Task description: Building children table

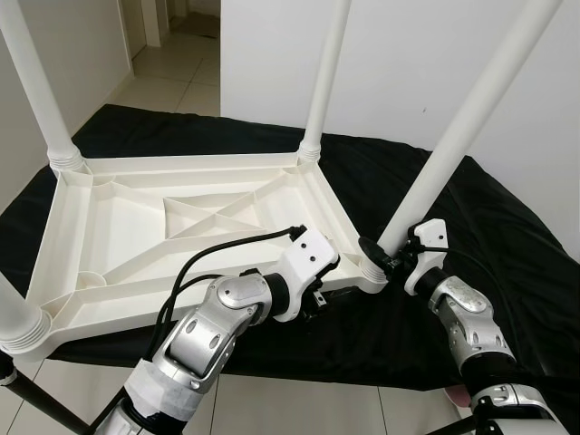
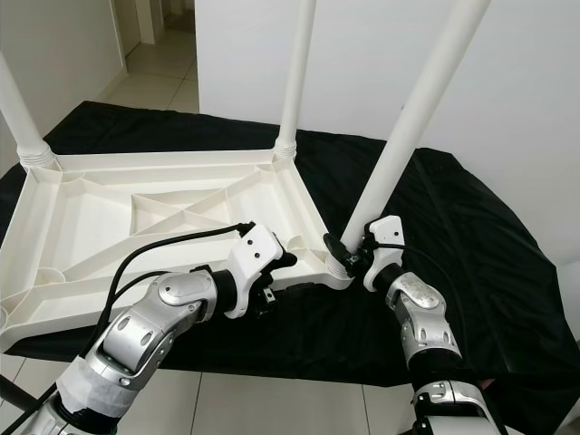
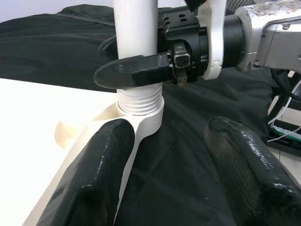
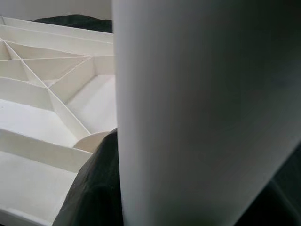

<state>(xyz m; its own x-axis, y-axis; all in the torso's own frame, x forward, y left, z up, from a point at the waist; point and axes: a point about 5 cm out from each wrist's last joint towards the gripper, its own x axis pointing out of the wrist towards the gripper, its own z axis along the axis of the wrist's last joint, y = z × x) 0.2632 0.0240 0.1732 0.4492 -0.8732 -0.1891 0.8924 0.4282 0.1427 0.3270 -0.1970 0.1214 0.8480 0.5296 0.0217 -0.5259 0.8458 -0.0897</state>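
A white plastic table top [image 1: 127, 213] lies upside down on a black cloth, ribs facing up. White legs stand in its corners. My right gripper [image 1: 385, 258] is shut on the near right leg [image 1: 462, 127] just above its threaded base [image 3: 139, 101]; one black finger [image 3: 131, 70] wraps across the front of the leg. My left gripper [image 3: 169, 136] is open at the table's near edge, close to that same corner. One of its fingers [image 3: 106, 160] lies over the white rim, the other over the cloth.
The black cloth [image 1: 507, 227] spreads out to the right and front. Other legs rise at the far right [image 1: 326, 72], far left [image 1: 32, 82] and near left [image 1: 14, 317]. A white wall stands behind, with a tiled doorway [image 1: 172, 72] far left.
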